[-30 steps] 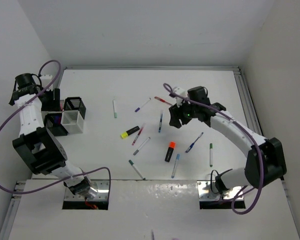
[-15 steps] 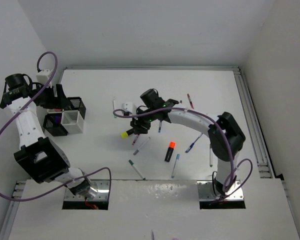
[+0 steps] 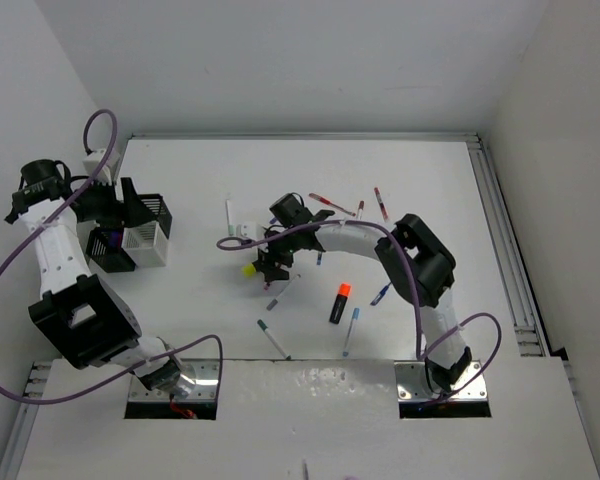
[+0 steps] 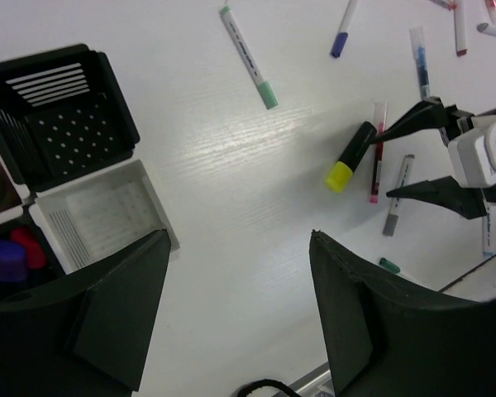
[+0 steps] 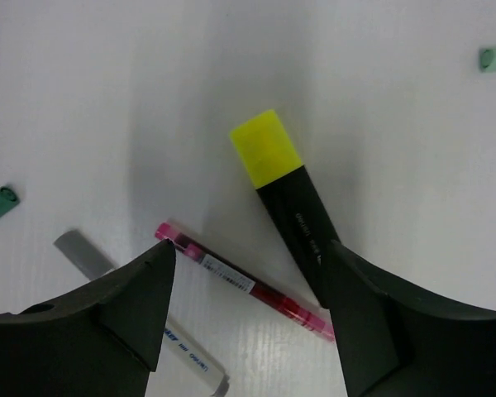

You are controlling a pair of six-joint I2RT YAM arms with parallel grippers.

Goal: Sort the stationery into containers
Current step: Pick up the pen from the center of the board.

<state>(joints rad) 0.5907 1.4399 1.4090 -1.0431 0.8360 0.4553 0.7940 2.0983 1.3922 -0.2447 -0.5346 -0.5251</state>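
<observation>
My right gripper point(image 3: 270, 266) point(image 5: 250, 246) hangs open just above the table. The yellow highlighter point(image 3: 250, 269) point(image 5: 288, 197) with its black body runs under the right finger. A thin pink pen point(image 5: 241, 283) lies across the gap between the fingertips, with nothing gripped. My left gripper point(image 3: 120, 205) point(image 4: 240, 236) is open and empty beside the containers. These are a white mesh holder point(image 3: 145, 243) point(image 4: 107, 213), a black holder point(image 3: 153, 208) point(image 4: 62, 116) and another black holder point(image 3: 110, 250) point(image 4: 8, 258) with purple and red caps inside.
An orange-black highlighter point(image 3: 340, 303) lies right of centre. Thin pens are scattered about: a green-capped one point(image 3: 230, 215) point(image 4: 250, 56), a teal one point(image 3: 273, 339), a light blue one point(image 3: 351, 331), two red ones point(image 3: 330, 203) at the back, and a grey-capped one point(image 5: 87, 255).
The right arm swung left across the table and now hovers over the yellow highlighter and pink pen. The left gripper shifted slightly by the holders.
</observation>
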